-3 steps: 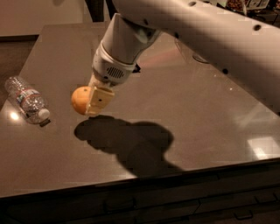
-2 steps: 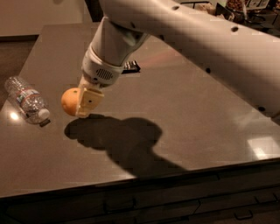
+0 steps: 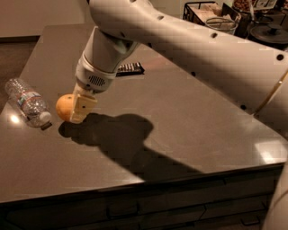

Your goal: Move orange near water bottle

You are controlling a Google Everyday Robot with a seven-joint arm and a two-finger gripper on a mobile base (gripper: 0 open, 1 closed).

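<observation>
My pincer [image 3: 74, 112] hangs low over the left part of the dark table [image 3: 193, 121], and it is closed on the orange [image 3: 64, 107]. The one pale finger [image 3: 83, 107] that shows lies flat against the side of the fruit at its 3 o'clock; the other finger is hidden behind the fruit. The orange sits right down at the tabletop, but I cannot tell whether it touches the surface or hangs just above it. The water bottle [image 3: 27, 101] lies on its side at about 9 o'clock from the orange, its white cap [image 3: 45, 117] pointing toward 4 o'clock and its label band near the middle. The cap end is the part closest to the fruit: the two are just beside each other, with a thin strip of bare table showing between them. My arm [image 3: 189, 49] comes in from the upper right and slants down toward 7 o'clock, ending in the ribbed wrist [image 3: 95, 78] right above the pincer. A broad shadow [image 3: 117, 134] spreads over the table from under the orange toward 4 o'clock. At about 2 o'clock from the orange, half hidden behind my arm, a flat dark thing with a ridged top [image 3: 130, 68] lies on the table; I cannot make out what it is. Beyond the table's far right corner stands a wire basket [image 3: 200, 9].
</observation>
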